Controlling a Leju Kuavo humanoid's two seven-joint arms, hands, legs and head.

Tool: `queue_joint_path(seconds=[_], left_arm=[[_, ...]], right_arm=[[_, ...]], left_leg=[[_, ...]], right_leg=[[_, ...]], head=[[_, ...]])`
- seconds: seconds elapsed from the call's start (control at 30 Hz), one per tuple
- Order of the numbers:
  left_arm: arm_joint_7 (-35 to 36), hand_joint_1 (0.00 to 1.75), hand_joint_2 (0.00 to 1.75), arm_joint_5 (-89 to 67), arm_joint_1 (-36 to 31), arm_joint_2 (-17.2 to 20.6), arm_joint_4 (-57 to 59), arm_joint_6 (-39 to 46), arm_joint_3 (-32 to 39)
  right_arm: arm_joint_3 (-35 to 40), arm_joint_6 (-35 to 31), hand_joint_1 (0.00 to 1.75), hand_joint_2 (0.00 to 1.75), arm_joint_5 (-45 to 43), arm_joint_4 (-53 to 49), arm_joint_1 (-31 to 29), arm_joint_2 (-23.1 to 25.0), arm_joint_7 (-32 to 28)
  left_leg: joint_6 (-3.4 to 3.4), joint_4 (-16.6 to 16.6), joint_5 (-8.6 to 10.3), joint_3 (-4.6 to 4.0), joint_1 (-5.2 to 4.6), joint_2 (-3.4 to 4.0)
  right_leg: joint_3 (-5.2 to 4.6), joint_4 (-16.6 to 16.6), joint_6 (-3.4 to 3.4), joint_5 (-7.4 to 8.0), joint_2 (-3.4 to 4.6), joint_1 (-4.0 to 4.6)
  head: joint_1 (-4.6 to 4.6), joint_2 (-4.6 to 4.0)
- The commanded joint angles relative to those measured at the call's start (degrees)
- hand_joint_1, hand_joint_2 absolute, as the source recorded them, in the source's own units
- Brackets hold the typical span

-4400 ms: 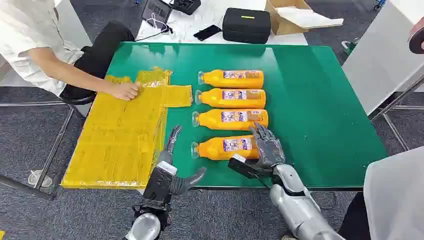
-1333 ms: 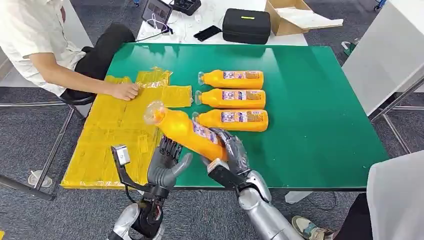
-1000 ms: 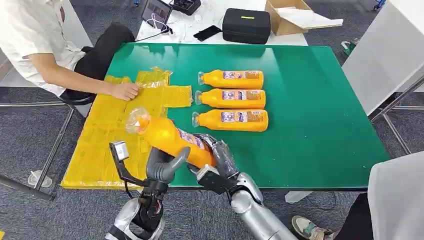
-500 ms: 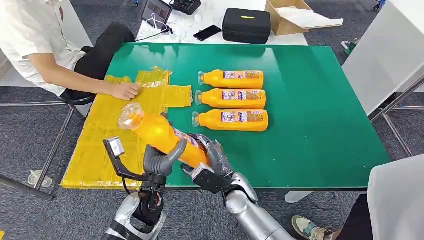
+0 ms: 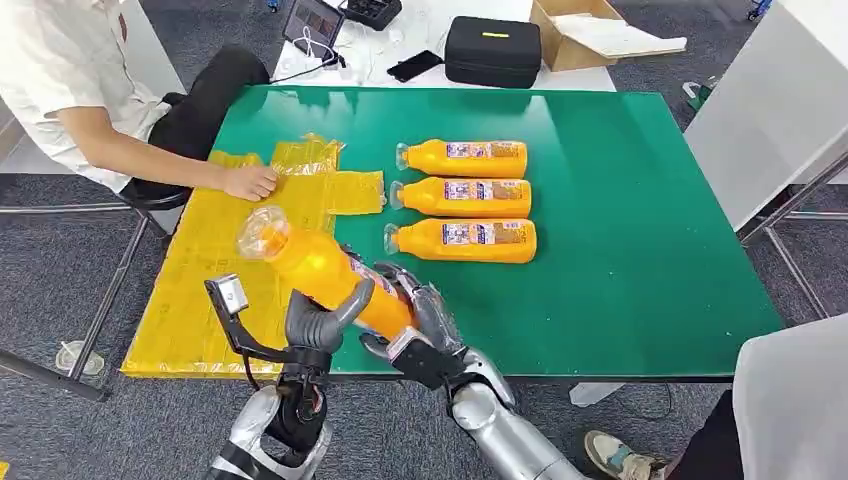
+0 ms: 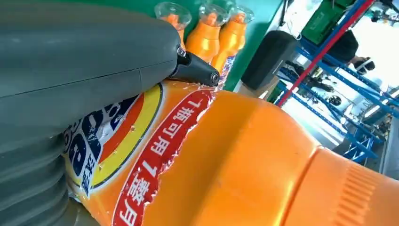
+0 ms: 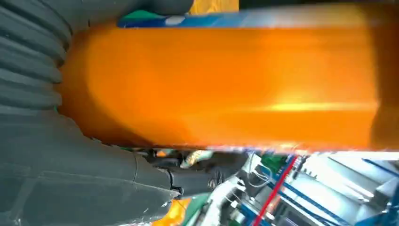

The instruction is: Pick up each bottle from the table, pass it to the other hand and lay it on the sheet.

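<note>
The robot holds one orange bottle point(image 5: 325, 270) in the air above the near edge of the green tabletop point(image 5: 620, 220), at the border between the green surface and the yellow sheet point(image 5: 235, 275). The bottle is tilted, with its clear cap pointing up and toward the robot's left, over the sheet, and its base low on the right. The right hand point(image 5: 420, 315) grasps the lower part of the bottle, with its fingers wrapped around the base near the label. The left hand point(image 5: 318, 322) is closed on the middle of the same bottle from below, the thumb lying across the orange body; in the left wrist view the thick grey thumb point(image 6: 89, 52) presses on the label of the bottle point(image 6: 244, 160). In the right wrist view the orange body point(image 7: 226, 84) lies right against the hand's grey cover point(image 7: 28, 56).

Three other bottles point(image 5: 462, 198) lie on their sides in a row on the tabletop, parallel, with caps toward the sheet. The sheet covers the left part of the tabletop and hangs past its edge. A person sits at the far left, and the person's hand point(image 5: 250, 182) rests on the far part of the sheet.
</note>
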Motion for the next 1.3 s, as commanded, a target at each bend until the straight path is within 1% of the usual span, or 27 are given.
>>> queue_joint_path(seconds=[0.03, 0.07, 0.1, 0.13, 0.2, 0.23, 0.27, 0.3, 0.33, 0.37, 0.4, 0.43, 0.47, 0.5, 0.6, 0.63, 0.67, 0.7, 0.77, 0.8, 0.83, 0.93, 1.1, 1.17, 1.2, 1.23, 1.3], left_arm=[[0.4, 1.75, 1.75, 1.2, 0.4, 1.9, -0.2, -1.7, 0.9], [0.5, 1.75, 1.75, 1.3, 0.9, 2.2, -0.7, -1.7, 1.0], [0.6, 1.75, 1.75, 1.3, 1.1, 2.4, -1.0, -1.6, 1.2], [0.9, 1.75, 1.75, 1.3, 1.3, 2.5, -1.2, -1.1, 1.6], [1.1, 1.75, 1.75, -0.4, 1.6, 3.3, -1.9, 0.3, 2.1], [0.1, 1.75, 1.75, -6.5, 1.4, 4.1, -1.7, 5.8, 1.8], [-1.2, 1.75, 1.75, -11.0, 1.4, 4.8, -1.8, 10.2, 2.0], [-1.6, 1.75, 1.75, -16.2, 1.5, 5.2, -2.0, 14.3, 2.5], [-1.4, 1.75, 1.75, -18.7, 1.6, 5.3, -2.2, 16.2, 3.3], [0.1, 1.75, 1.75, -20.2, 1.5, 5.7, -1.8, 17.0, 3.2], [6.6, 1.75, 1.75, -22.0, 1.2, 7.4, -0.5, 17.7, 3.3], [4.4, 1.75, 1.75, -28.6, 0.5, 8.6, 0.5, 22.1, 4.0], [4.2, 1.75, 1.75, -33.1, -0.4, 9.0, 1.7, 24.4, 4.5], [4.0, 1.75, 1.75, -39.9, -1.6, 9.3, 3.1, 28.0, 6.0], [4.0, 1.75, 1.75, -39.9, -1.6, 9.3, 3.1, 28.0, 6.0], [5.9, 1.75, 1.75, -45.9, -3.1, 9.9, 4.1, 30.4, 7.4], [5.8, 1.75, 1.75, -47.5, -3.9, 9.7, 4.3, 31.3, 9.5], [7.6, 1.75, 1.75, -49.3, -5.8, 10.3, 6.0, 31.6, 10.3], [10.7, 1.75, 1.75, -56.2, -10.0, 11.0, 11.0, 32.7, 11.1], [11.2, 1.75, 1.75, -57.2, -11.5, 11.4, 12.6, 32.1, 11.1], [13.0, 1.75, 1.75, -62.1, -15.9, 11.4, 19.5, 32.3, 11.5], [13.0, 1.75, 1.75, -62.1, -15.9, 11.4, 19.5, 32.3, 11.5], [13.0, 1.75, 1.75, -62.1, -15.9, 11.4, 19.5, 32.3, 11.5], [14.6, 1.75, 1.75, -68.5, -19.0, 11.5, 25.9, 33.9, 10.2], [15.2, 1.75, 1.75, -71.2, -21.7, 11.2, 31.3, 34.3, 11.0], [15.4, 1.75, 1.75, -74.7, -23.9, 11.9, 35.8, 35.2, 10.1], [16.5, 1.75, 1.75, -83.4, -27.6, 13.0, 45.4, 34.5, 8.3]], right_arm=[[-5.0, 4.0, 0.0, 1.75, -6.2, -0.3, 1.9, -0.6, 1.4], [-6.2, 4.5, 0.0, 1.75, -7.9, -1.2, 2.9, -0.4, 0.8], [-7.8, 4.1, 0.0, 1.75, -9.3, -1.3, 3.6, -0.2, 0.9], [-9.5, 1.7, 0.0, 1.75, -9.7, -1.4, 4.2, 0.2, 0.8], [-12.0, -1.1, 0.0, 1.75, -10.1, -1.7, 5.2, 0.1, -0.2], [-14.7, -4.8, 0.0, 1.75, -10.0, -2.9, 6.4, 0.4, -1.5], [-16.7, -11.3, 0.0, 1.75, -7.6, -3.9, 7.3, 0.0, -3.7], [-19.5, -19.2, 0.0, 0.0, -4.5, -5.3, 8.3, 0.3, -6.5], [-21.1, -25.4, 0.0, 0.0, -2.9, -8.9, 9.6, 0.2, -8.6], [-27.2, -25.8, 0.0, 0.0, 2.0, -13.9, 11.2, 1.9, -8.6], [-37.1, -25.8, 0.0, 0.0, -1.1, -21.5, 13.9, 5.5, -8.6], [-43.1, -25.8, 0.0, 0.0, -4.3, -28.1, 15.4, 6.6, -8.6], [-45.4, -25.8, 0.0, 0.0, -3.6, -31.6, 16.7, 6.5, -8.6], [-48.5, -25.8, 0.0, 0.0, -5.3, -36.2, 17.8, 6.9, -8.6], [-48.5, -25.8, 0.0, 0.0, -5.3, -36.2, 17.8, 6.9, -8.6], [-50.9, -25.8, 0.0, 0.0, -5.3, -39.5, 18.4, 8.0, -8.6], [-52.2, -25.8, 0.0, 0.0, -5.6, -41.4, 18.7, 8.8, -8.6], [-51.9, -25.8, 0.0, 0.0, -6.2, -41.8, 19.3, 8.8, -8.6], [-48.8, -25.8, 0.0, 0.0, -7.6, -40.0, 19.9, 7.4, -8.6], [-48.6, -25.8, 0.0, 0.0, -7.5, -39.5, 19.7, 7.5, -8.6], [-46.0, -25.8, 0.0, 0.0, -8.4, -36.7, 19.1, 6.5, -8.6], [-46.0, -25.8, 0.0, 0.0, -8.4, -36.7, 19.1, 6.5, -8.6], [-46.0, -25.8, 0.0, 0.0, -8.4, -36.7, 19.1, 6.5, -8.6], [-44.3, -25.8, 0.0, 0.0, -8.7, -33.9, 18.2, 6.1, -8.6], [-42.3, -25.8, 0.0, 0.0, -10.4, -31.2, 17.3, 5.4, -8.6], [-41.6, -25.8, 0.0, 0.0, -10.6, -29.5, 16.4, 5.5, -8.6], [-36.8, -25.8, 0.0, 0.0, -11.0, -26.3, 15.4, 4.3, -8.6]], left_leg=[[0.07, -0.1, -0.1, 0.35, -0.03, 0.01], [0.05, 0.0, -0.06, 0.21, -0.03, 0.02], [0.07, -0.1, -0.1, 0.35, -0.04, 0.03], [0.04, -0.1, -0.04, 0.2, -0.03, -0.01], [0.06, -0.1, -0.14, 0.43, -0.04, 0.05], [0.04, -0.1, -0.07, 0.23, -0.04, 0.01], [0.05, -0.1, -0.1, 0.32, -0.03, 0.02], [0.05, -0.1, -0.07, 0.23, -0.04, 0.0], [0.05, -0.1, -0.09, 0.34, -0.04, -0.03], [0.03, -0.1, -0.03, 0.17, -0.05, 0.02], [0.05, -0.1, -0.06, 0.17, -0.07, -0.08], [0.02, -0.1, 0.0, 0.02, -0.1, -0.07], [0.04, 0.0, -0.06, 0.14, -0.11, -0.04], [0.03, 0.0, 0.01, -0.05, -0.08, -0.15], [0.06, 0.0, -0.05, 0.07, -0.09, -0.22], [0.04, 0.0, -0.02, -0.02, -0.05, -0.15], [0.06, 0.0, -0.09, 0.17, -0.05, -0.18], [0.08, 0.0, -0.15, 0.29, -0.09, -0.08], [0.02, 0.0, 0.0, -0.05, -0.06, -0.16], [0.04, 0.0, -0.04, 0.06, -0.07, -0.19], [0.0, -0.1, 0.04, 0.0, 0.02, -0.2], [-0.01, -0.1, 0.06, 0.18, 0.0, -0.12], [-0.04, 0.0, 0.1, 0.05, 0.01, 0.02], [-0.05, 0.0, 0.09, 0.06, 0.01, -0.01], [0.01, 0.0, -0.05, 0.4, -0.02, 0.0], [-0.05, -0.1, 0.11, 0.12, 0.01, -0.01], [-0.06, -0.1, 0.13, 0.15, 0.05, 0.07]], right_leg=[[0.35, 0.0, -0.09, -0.12, -0.1, 0.01], [0.22, 0.0, -0.07, -0.06, -0.05, 0.0], [0.35, 0.0, -0.09, -0.12, -0.07, 0.0], [0.22, -0.1, -0.06, -0.06, -0.07, 0.0], [0.42, 0.0, -0.12, -0.15, -0.06, 0.0], [0.24, 0.0, -0.08, -0.09, -0.07, -0.01], [0.33, 0.0, -0.1, -0.12, -0.07, 0.01], [0.25, 0.0, -0.08, -0.09, -0.09, -0.01], [0.37, -0.1, -0.11, -0.13, -0.13, 0.0], [0.17, -0.1, -0.07, -0.04, -0.04, -0.02], [0.2, 0.0, -0.1, -0.12, -0.17, -0.03], [0.02, 0.1, -0.07, -0.07, -0.13, -0.08], [0.13, 0.1, -0.1, -0.12, -0.12, -0.08], [-0.02, 0.1, -0.06, -0.07, -0.2, -0.06], [0.11, 0.1, -0.09, -0.16, -0.31, -0.06], [0.04, 0.0, -0.06, -0.08, -0.21, -0.03], [0.25, 0.0, -0.09, -0.15, -0.28, -0.02], [0.32, 0.0, -0.11, -0.19, -0.2, -0.04], [-0.01, 0.1, -0.07, -0.07, -0.24, -0.04], [0.08, 0.1, -0.11, -0.13, -0.29, -0.04], [0.06, 0.0, -0.1, -0.03, -0.28, 0.04], [0.21, 0.0, -0.14, -0.04, -0.24, 0.04], [0.04, 0.0, -0.11, 0.04, -0.09, 0.05], [0.06, 0.0, -0.11, 0.02, -0.12, 0.04], [0.39, 0.0, -0.18, -0.14, -0.18, 0.05], [0.13, 0.0, -0.12, 0.03, -0.12, 0.04], [0.17, -0.1, -0.13, 0.08, -0.03, 0.07]], head=[[0.0, 0.0], [0.0, 0.0], [-0.02, 0.0], [0.0, 0.0], [0.0, 0.0], [0.0, 0.0], [0.02, 0.0], [0.02, 0.0], [0.0, 0.0], [0.0, 0.0], [0.04, 0.0], [-0.02, 0.0], [-0.02, 0.0], [0.07, 0.0], [0.02, 0.0], [0.02, 0.0], [0.0, 0.0], [0.02, 0.0], [0.0, 0.0], [0.02, 0.02], [0.04, 0.0], [0.0, 0.0], [0.0, 0.0], [0.02, 0.0], [0.02, 0.02], [0.0, 0.0], [0.0, 0.0]])
